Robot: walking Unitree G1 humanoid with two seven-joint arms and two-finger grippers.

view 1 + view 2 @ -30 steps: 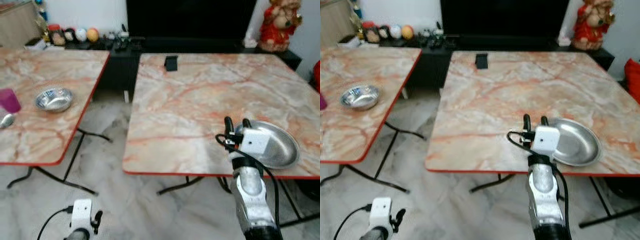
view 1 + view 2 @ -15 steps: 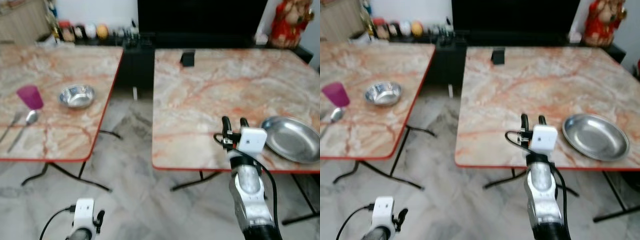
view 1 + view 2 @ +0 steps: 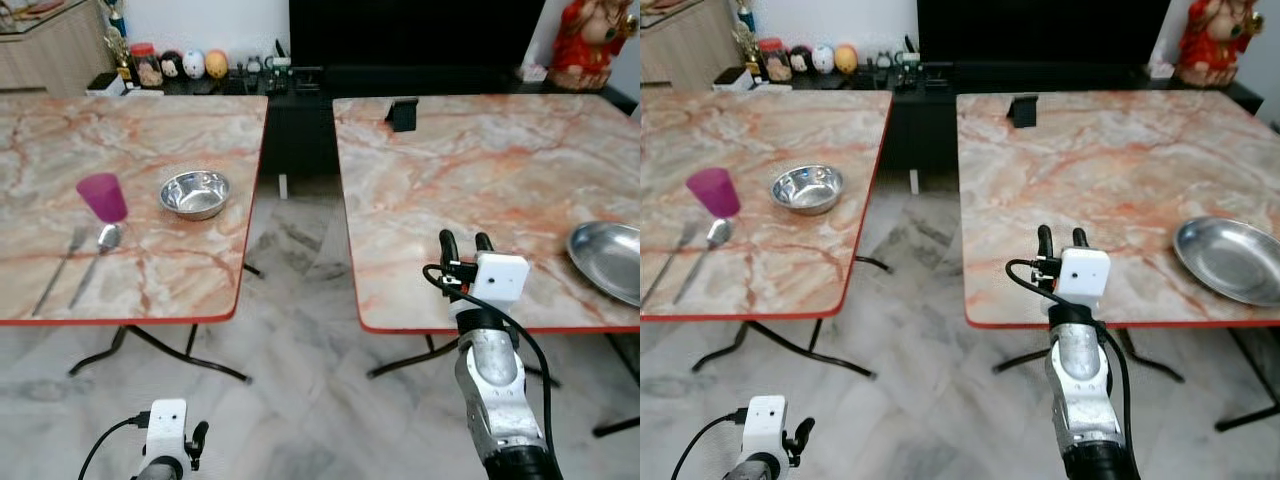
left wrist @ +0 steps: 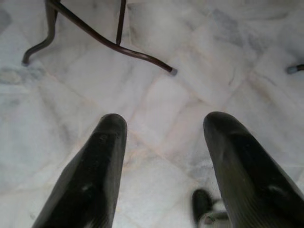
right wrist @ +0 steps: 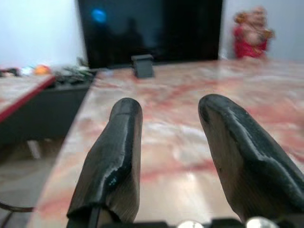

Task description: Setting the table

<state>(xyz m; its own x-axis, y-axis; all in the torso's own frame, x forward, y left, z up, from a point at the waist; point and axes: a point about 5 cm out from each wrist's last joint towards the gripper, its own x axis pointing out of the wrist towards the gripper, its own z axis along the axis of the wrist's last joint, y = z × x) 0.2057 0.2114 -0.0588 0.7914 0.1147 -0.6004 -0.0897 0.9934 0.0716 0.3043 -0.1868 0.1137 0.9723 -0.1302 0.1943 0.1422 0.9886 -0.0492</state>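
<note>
Two tables stand side by side. The left table (image 3: 150, 280) holds a cup (image 3: 102, 196), bowl (image 3: 195, 193), fork (image 3: 58, 272) and spoon (image 3: 98, 255). The right table (image 3: 480, 170) holds a plate (image 3: 610, 260) at the frame's right edge.

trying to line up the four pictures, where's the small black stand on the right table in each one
Left eye view: black stand at the right table's far edge, near its left corner.
Right eye view: same spot.
Right wrist view: beyond the right gripper, blurred.
Left wrist view: not in it.
Shared landmark: the red figurine, also seen at.
</note>
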